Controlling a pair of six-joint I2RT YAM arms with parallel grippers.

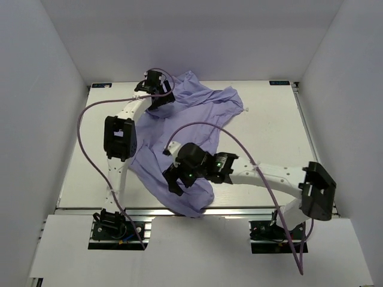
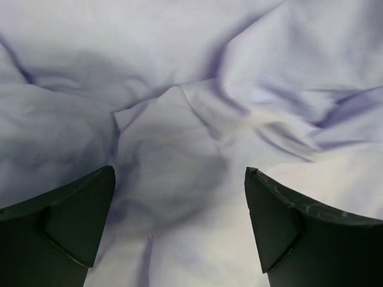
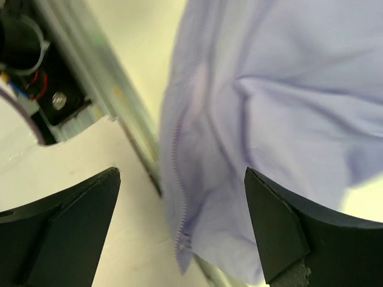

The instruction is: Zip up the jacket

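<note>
The lavender jacket (image 1: pixel 179 140) lies crumpled on the table, running from the far middle to the near edge, where its lower end hangs over the rail. My left gripper (image 1: pixel 158 95) is open at the jacket's far left end; in the left wrist view its fingers (image 2: pixel 179 173) straddle wrinkled fabric (image 2: pixel 197 119) and hold nothing. My right gripper (image 1: pixel 174 181) is open above the jacket's near end. In the right wrist view (image 3: pixel 182 173) a line of zipper teeth (image 3: pixel 178 179) runs down the jacket's edge (image 3: pixel 269 107) to a bottom corner between the open fingers.
The white table (image 1: pixel 269 131) is walled in by white panels on three sides. The metal front rail (image 1: pixel 239 212) and the arm base with wiring (image 3: pixel 36 66) lie just beside the jacket's near end. Purple cables (image 1: pixel 90 149) loop from both arms.
</note>
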